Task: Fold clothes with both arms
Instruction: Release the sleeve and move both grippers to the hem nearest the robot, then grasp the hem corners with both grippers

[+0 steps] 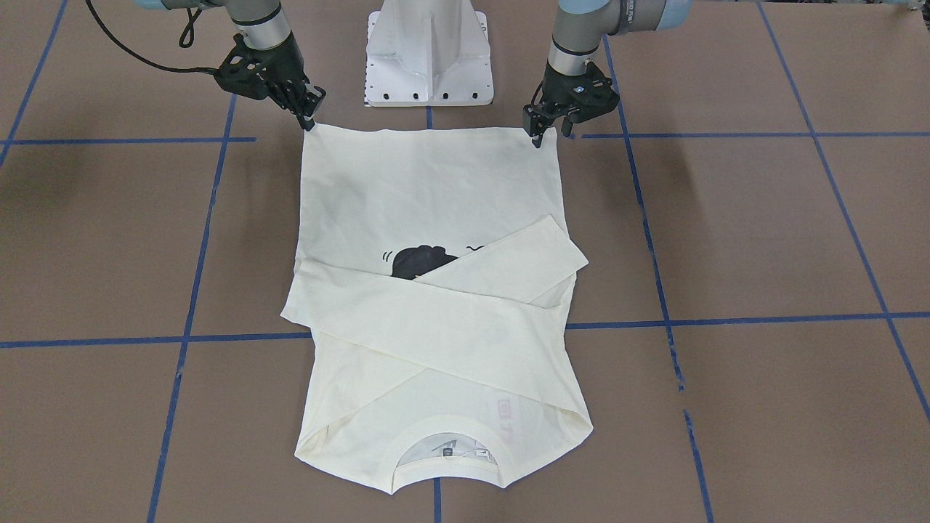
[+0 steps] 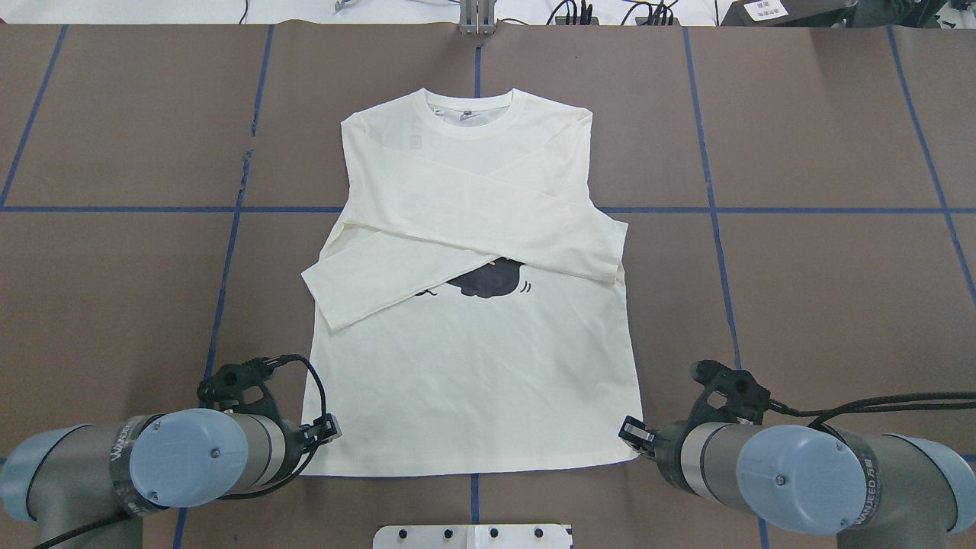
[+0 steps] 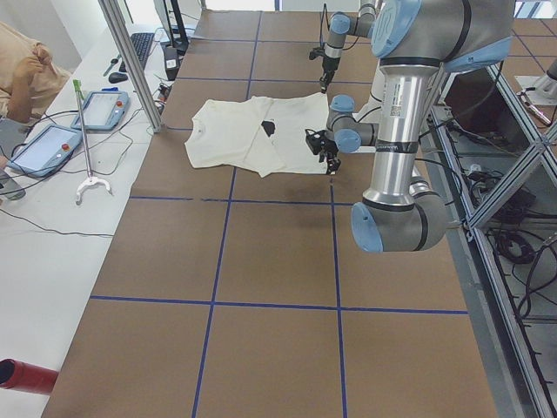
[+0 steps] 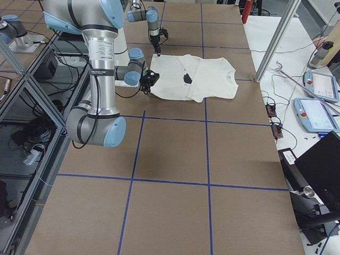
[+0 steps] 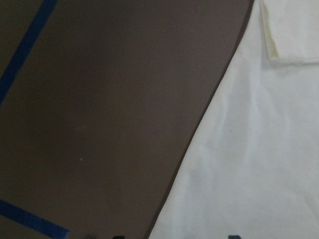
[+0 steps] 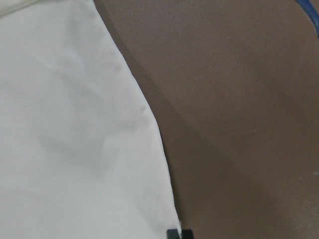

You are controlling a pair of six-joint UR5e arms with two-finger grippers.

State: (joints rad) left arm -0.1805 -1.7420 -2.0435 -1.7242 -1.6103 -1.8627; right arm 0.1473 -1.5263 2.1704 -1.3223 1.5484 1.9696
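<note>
Pinching one shirt [image 1: 429, 189] by a corner, right gripper [image 1: 311, 120]; left gripper [image 1: 550, 134] spread astride another.

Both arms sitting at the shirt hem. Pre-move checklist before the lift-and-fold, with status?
1. Sleeves folded in across the shirt: ok, they cross over the chest.
2. Hem straight and flat on the table: ok.
3. Left gripper at its hem corner: ok.
4. Left gripper holding cloth: not ok, the jaws look open around the corner.
5. Right gripper at its hem corner: ok. Whether it has a grip: ok, the jaws are closed on the cloth.
6. Collar lying flat at the far end as the fold target: ok.
</note>
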